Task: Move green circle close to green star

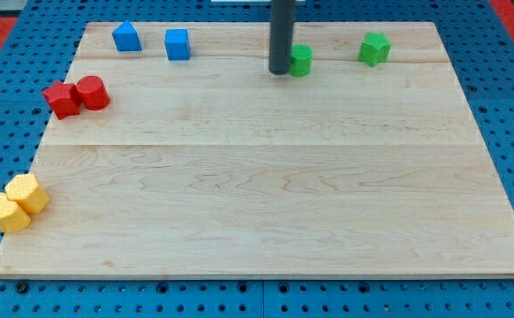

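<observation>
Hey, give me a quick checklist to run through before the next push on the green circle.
1. My tip at the green circle's left side, the view's left: ok.
2. Tip actually touching the circle: cannot tell.
3. Green star lies to the view's right of the circle: ok.
4. No block between circle and star: ok.
5. Circle already close to star: not ok.
6. Star on the board, near its top edge: ok.

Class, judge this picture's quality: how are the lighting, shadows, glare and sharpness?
Camera view: even, soft lighting; blocks like the green star cast only faint shadows; no glare on the wooden board; my tip beside the green circle is slightly blurred; the rod is cropped at the view's top.
</observation>
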